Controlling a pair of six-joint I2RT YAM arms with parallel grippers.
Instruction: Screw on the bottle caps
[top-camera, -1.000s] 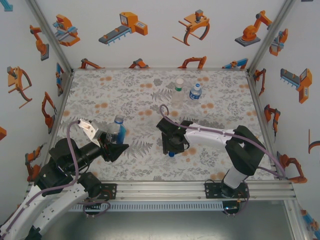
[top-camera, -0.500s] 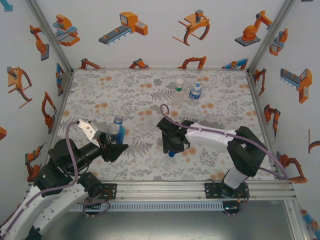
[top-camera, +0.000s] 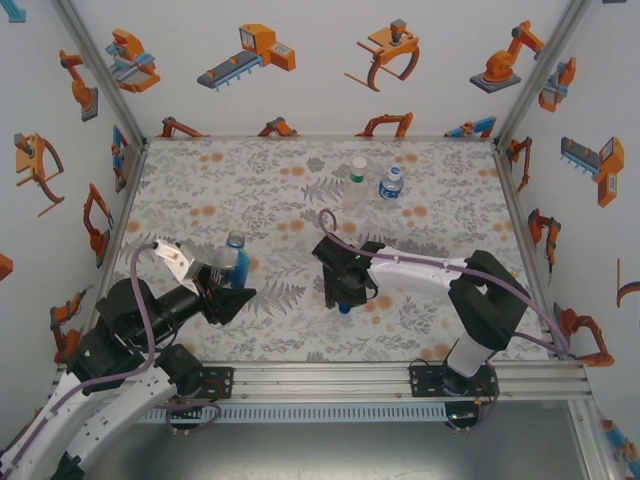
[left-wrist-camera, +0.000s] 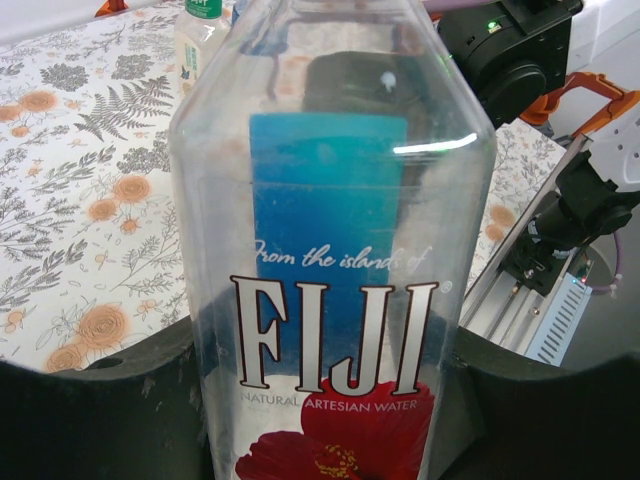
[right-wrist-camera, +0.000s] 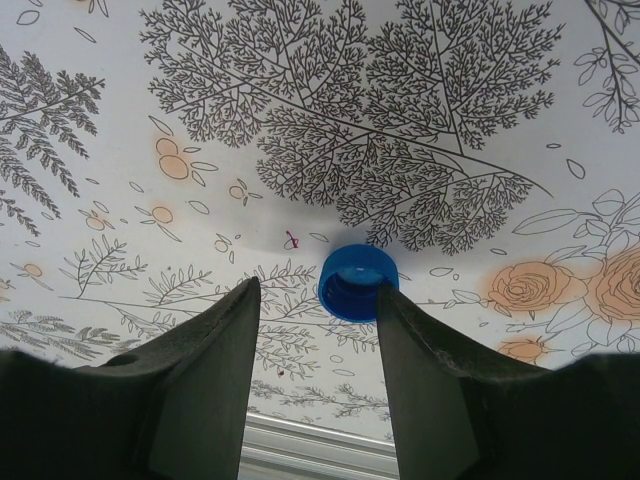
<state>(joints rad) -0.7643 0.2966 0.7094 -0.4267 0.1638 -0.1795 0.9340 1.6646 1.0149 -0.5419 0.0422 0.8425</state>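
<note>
On the table (top-camera: 200, 180), two bottles (top-camera: 357, 185) are seen standing near the far edge, one with a green cap on top, the other with a white one. The Fiji bottle (left-wrist-camera: 330, 300) is clamped upright in the left gripper (top-camera: 228, 282) near the left front, its neck bare. The right gripper (right-wrist-camera: 315, 295) is held low over the table with its jaws apart and nothing between them. The blue cap (right-wrist-camera: 357, 283) lies just beyond the tips, nearer one finger. Before closing, the jaws should be centred on the cap and lowered until the rim is flanked. A light, level pinch is advised, so that the threads can be met squarely.
</note>
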